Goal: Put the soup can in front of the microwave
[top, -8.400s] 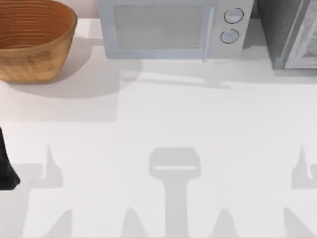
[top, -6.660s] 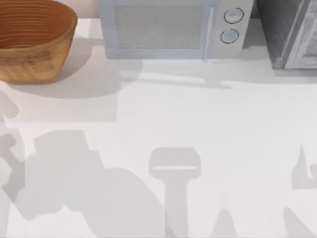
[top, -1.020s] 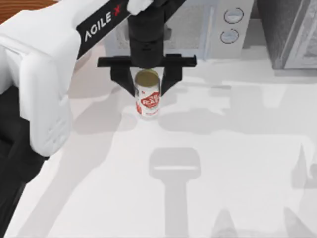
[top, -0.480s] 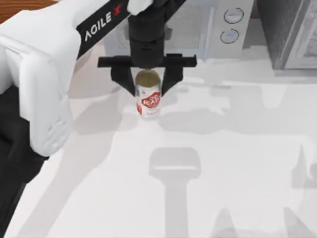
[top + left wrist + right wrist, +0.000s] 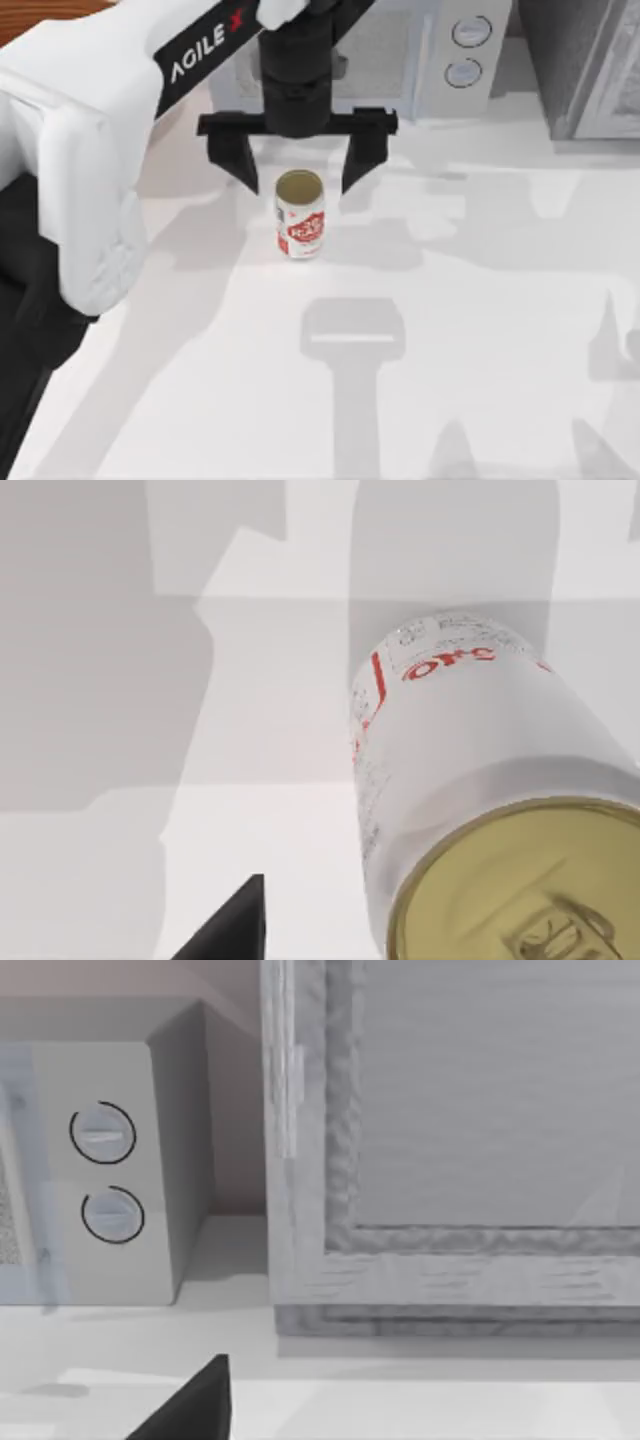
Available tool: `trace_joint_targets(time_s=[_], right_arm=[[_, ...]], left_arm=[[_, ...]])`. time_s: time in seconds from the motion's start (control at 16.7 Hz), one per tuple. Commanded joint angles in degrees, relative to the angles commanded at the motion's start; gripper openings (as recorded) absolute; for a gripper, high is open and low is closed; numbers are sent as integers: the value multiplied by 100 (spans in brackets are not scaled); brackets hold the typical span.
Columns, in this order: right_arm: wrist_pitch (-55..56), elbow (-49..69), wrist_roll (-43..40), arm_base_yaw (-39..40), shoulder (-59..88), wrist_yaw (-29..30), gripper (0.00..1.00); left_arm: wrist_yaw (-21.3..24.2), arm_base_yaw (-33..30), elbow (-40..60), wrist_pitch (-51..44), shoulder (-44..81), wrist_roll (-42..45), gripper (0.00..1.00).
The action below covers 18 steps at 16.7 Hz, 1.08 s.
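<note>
**Soup can stands free in front of the microwave, left hand spread above it**

Look at the top view: your left hand (image 5: 297,180) hangs with its two black fingers (image 5: 235,160) spread wide, one to either side of the soup can (image 5: 300,214) and touching neither side of it. The can stands upright on the white worktop (image 5: 480,300), its dull gold top facing up and the red-and-white label turned toward 6 o'clock. The label's red writing cannot be read from above; in the left wrist view the red characters on the can (image 5: 470,770) appear upside down and stay illegible.

The white forearm of the left arm carries "AGILE" in white on a black strip, with a red mark after it, at 10 o'clock from the can.

The microwave (image 5: 450,60) sits at 12 o'clock from the can, against the back edge, its two round knobs at its right end; the arm covers much of its door. The darker speckled appliance (image 5: 585,65) stands at 2 o'clock, just beside the microwave. In the right wrist view you see the microwave's knobs (image 5: 100,1175) and that speckled appliance (image 5: 450,1140); a dark fingertip of the right hand juts into the edge, and you cannot tell whether that hand is open or closed.
</note>
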Motion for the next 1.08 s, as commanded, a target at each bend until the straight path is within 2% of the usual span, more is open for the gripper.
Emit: trace_joint_targets(time_s=[0.54, 1.08], right_arm=[[0, 0, 0, 0, 0, 0, 100], [0, 0, 0, 0, 0, 0, 100]], left_arm=[[2, 28, 208, -150, 77, -13, 100], [13, 6, 2278, -1505, 764, 3, 100]])
